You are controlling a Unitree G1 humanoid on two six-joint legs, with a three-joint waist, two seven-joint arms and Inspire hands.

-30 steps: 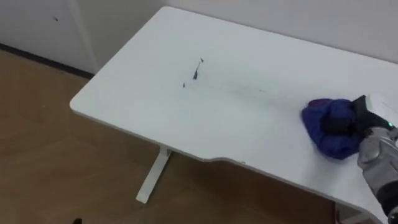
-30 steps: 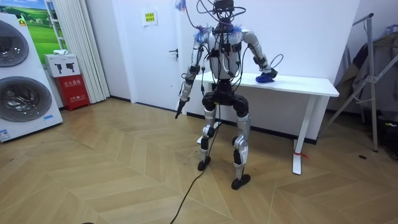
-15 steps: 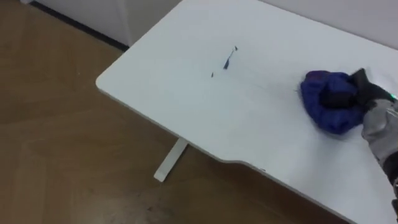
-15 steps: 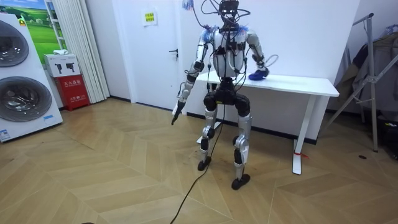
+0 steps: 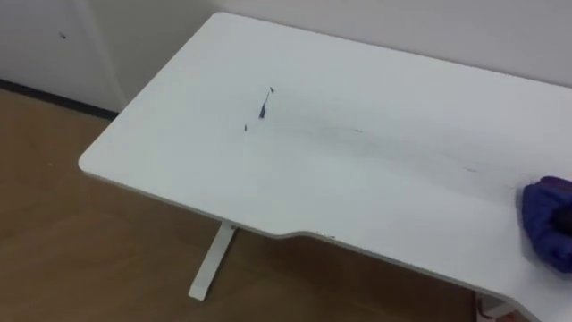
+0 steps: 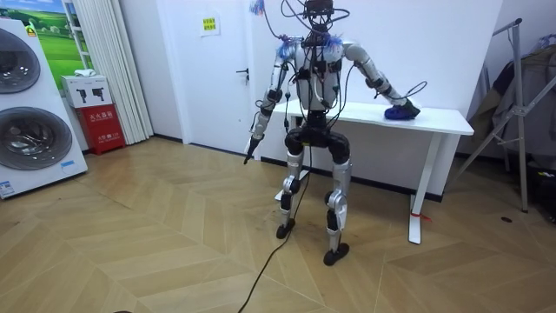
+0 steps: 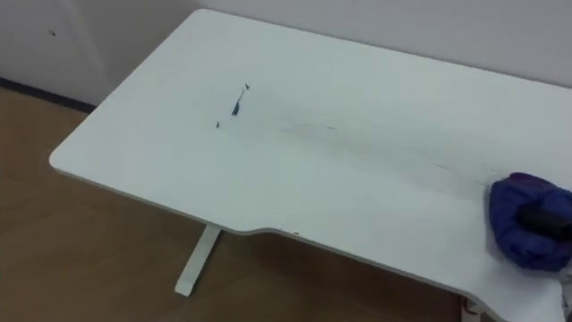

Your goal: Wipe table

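Cloth position was recorded first: the blue cloth point(image 7: 517, 234) was found bunched on the white table point(image 7: 357, 183), close to the near edge, at the robot's right. The right hand point(image 7: 547, 220) was seen on it. One dark finger was pressed into the bundle, with folds of cloth raised above and below it, so the cloth was judged to be pinched in that hand. The rest of the hand was cut off by the edge of the right eye view.

Small dark marks point(image 7: 236, 105) were noted on the tabletop well apart from that finger, to its left and further from the robot. A faint streak was noted between the marks and the finger. A white table leg point(image 7: 193, 263) was seen below the near edge, over a wooden floor point(image 7: 80, 259).

In the room view the robot was observed standing at the table with the right arm stretched out over the tabletop. The left hand point(image 6: 250, 148) was hung low beside the body, off the table; it was open.
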